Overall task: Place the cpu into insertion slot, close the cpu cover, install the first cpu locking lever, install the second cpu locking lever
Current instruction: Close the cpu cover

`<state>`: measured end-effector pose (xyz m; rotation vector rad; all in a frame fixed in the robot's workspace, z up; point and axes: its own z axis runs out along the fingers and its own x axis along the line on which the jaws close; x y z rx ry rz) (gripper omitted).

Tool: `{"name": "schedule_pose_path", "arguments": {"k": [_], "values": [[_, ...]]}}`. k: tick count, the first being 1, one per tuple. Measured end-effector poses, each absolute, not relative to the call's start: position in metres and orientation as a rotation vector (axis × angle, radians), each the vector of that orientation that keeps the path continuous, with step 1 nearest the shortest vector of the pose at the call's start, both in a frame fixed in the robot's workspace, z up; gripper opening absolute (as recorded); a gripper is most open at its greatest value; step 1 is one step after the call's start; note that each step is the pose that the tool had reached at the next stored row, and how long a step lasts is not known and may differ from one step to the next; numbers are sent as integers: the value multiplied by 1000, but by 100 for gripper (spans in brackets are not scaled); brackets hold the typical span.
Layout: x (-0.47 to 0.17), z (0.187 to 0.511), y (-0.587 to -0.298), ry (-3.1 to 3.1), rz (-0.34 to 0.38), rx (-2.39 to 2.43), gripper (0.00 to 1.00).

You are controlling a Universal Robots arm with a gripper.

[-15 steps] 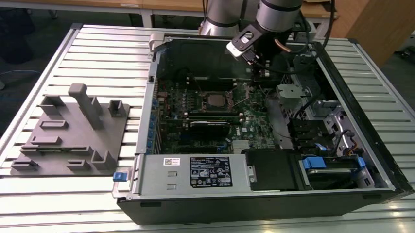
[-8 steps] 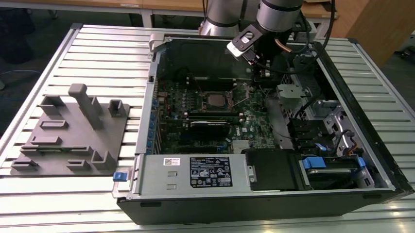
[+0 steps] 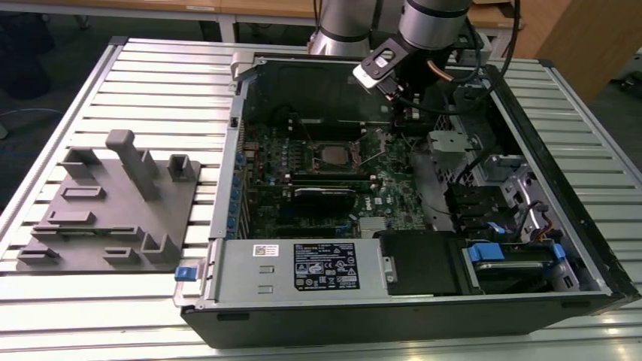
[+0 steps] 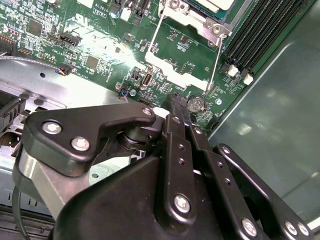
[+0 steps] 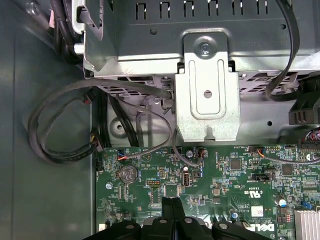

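On the slatted metal table (image 3: 120, 75), at the exterior view's left, stood a matte grey moulded fixture plate (image 3: 110, 218) with upright blocks. To its right lay an open black computer case (image 3: 401, 335), with a silver power box carrying a label (image 3: 251, 271) along its near edge. Deeper inside was the green motherboard (image 3: 392, 203).

The cpu (image 3: 331, 156), a small flat square chip with a dull silver-grey top, lay in the insertion slot (image 3: 311, 158), a square metal-rimmed socket amid the board. In the second wrist view the cpu cover (image 4: 192, 21), a thin silvery frame plate, appeared to lie flat around it. Two thin wire levers (image 4: 214, 62) ran from the socket toward the tool; whether they were latched could not be told.

The black metal fingers (image 5: 167, 211) were pressed together with nothing between them. They hung over bare board just beside a round silver coin battery (image 4: 196, 103), at the levers' ends and apart from the socket. Beyond them, in the first wrist view, a folded grey steel bracket (image 5: 207, 95) and looping black cables (image 5: 50, 125) crowded the case wall. Long black memory slots (image 4: 260, 35) flanked the socket. At the exterior view's right sat drive bays with blue plastic tabs (image 3: 483, 252).
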<state>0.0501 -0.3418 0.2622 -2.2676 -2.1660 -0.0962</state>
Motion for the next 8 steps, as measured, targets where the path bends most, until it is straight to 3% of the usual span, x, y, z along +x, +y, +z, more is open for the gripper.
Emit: {"name": "schedule_pose_path", "arguments": {"k": [8], "values": [[51, 261, -342, -2166, -96, -2268, 11]]}}
